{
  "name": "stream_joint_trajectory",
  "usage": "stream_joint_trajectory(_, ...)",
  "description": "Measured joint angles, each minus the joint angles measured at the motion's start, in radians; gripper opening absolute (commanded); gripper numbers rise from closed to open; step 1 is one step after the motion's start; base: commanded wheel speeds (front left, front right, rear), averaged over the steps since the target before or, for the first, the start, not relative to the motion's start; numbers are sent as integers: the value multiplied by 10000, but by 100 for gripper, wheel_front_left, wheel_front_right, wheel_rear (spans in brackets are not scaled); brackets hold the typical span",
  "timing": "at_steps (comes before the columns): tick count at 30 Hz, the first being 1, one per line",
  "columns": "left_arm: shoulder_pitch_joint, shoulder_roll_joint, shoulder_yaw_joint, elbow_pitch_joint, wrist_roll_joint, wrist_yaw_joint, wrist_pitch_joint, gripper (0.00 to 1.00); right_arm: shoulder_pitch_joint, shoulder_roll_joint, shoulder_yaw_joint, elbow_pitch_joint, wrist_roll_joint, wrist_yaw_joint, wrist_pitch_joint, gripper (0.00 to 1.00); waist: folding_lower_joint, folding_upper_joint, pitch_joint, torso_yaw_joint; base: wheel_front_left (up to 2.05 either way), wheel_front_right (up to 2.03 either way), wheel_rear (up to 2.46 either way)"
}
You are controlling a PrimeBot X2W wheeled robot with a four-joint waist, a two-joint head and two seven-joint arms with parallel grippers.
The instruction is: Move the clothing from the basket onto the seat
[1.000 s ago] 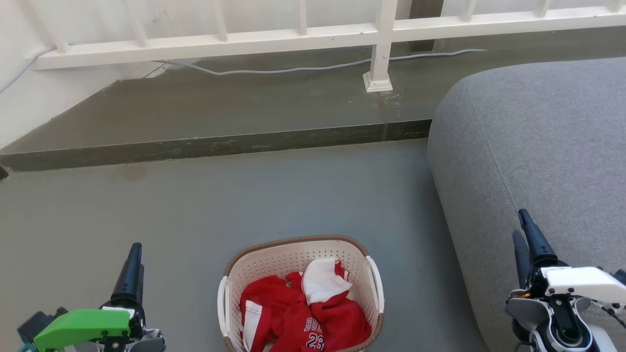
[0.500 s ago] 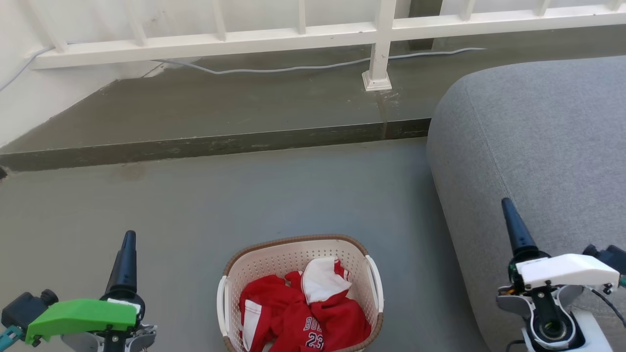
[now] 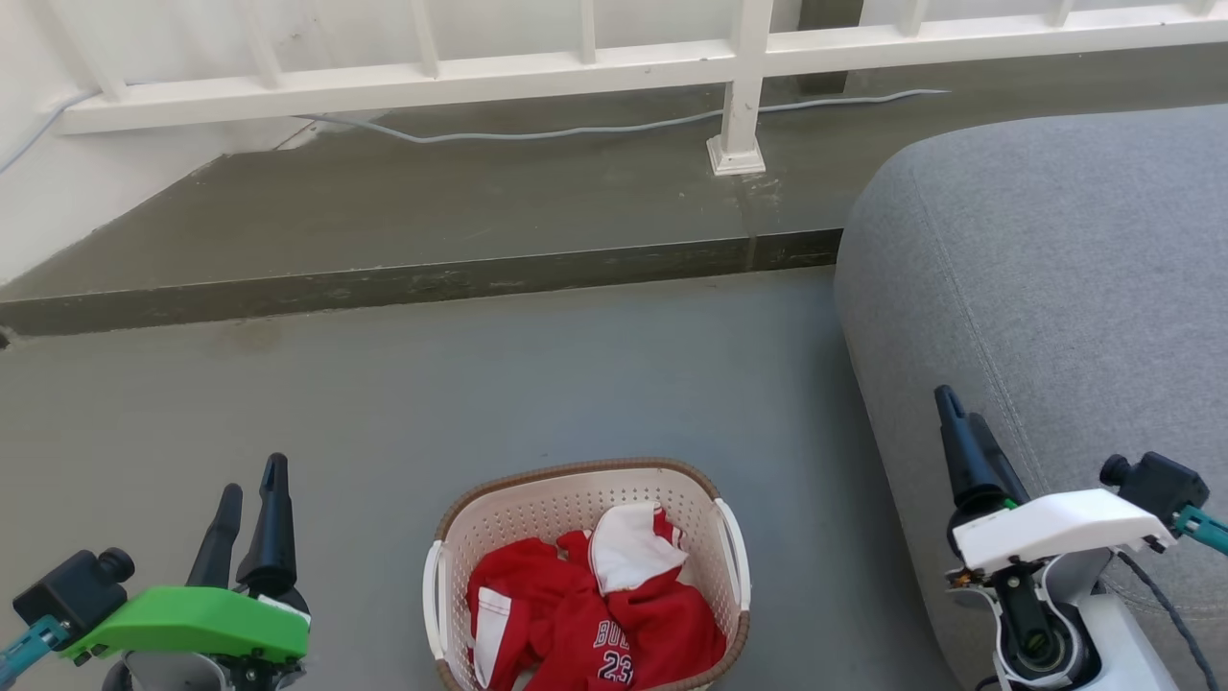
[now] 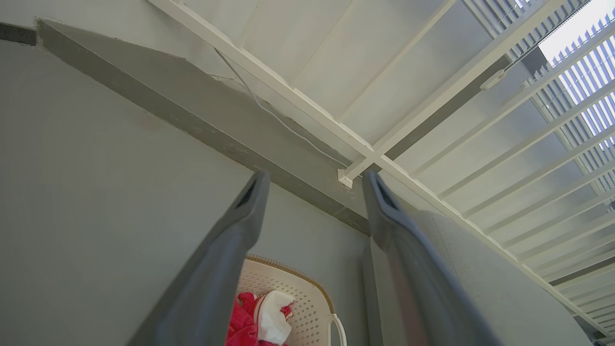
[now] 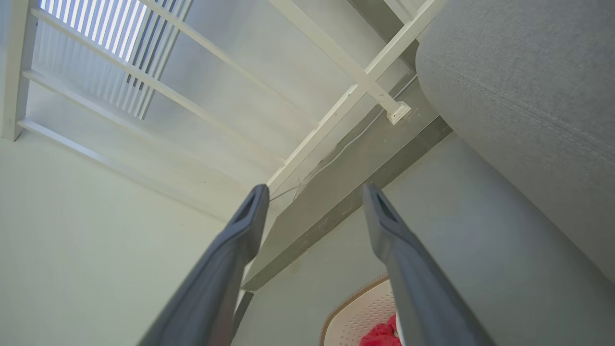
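Note:
The red clothing [image 3: 595,614] with white trim and "BULLS 23" lettering lies crumpled in the cream basket [image 3: 576,485] on the floor at the bottom centre. The big grey seat [image 3: 1055,269] fills the right side. My left gripper [image 3: 254,475] hangs open to the left of the basket, nothing between its fingers. My right gripper [image 3: 959,413] is open too, over the seat's near edge, right of the basket. The left wrist view catches the basket [image 4: 307,298] and clothing [image 4: 245,322] low between its open fingers; the right wrist view shows the basket's rim [image 5: 355,298] and the seat [image 5: 528,96].
A raised dark concrete step [image 3: 413,283] runs across behind the basket. A white railing [image 3: 576,67] with a post [image 3: 739,144] and a grey cable [image 3: 537,134] stands on it. A white wall [image 3: 58,202] closes the left.
Both arms have turned inward toward the basket. The right gripper slid left and a little up; the left gripper rotated so both of its fingers now show. The basket and clothing stay put.

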Motion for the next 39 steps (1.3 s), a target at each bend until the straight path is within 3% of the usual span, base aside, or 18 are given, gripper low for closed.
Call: stream_joint_trajectory(39,954,184,-696,-1237,6368,1099,-1344,100,-35,-94,1582,-374,-5856,-719,-1335,100,0,0,-30,-95,0,0,0)
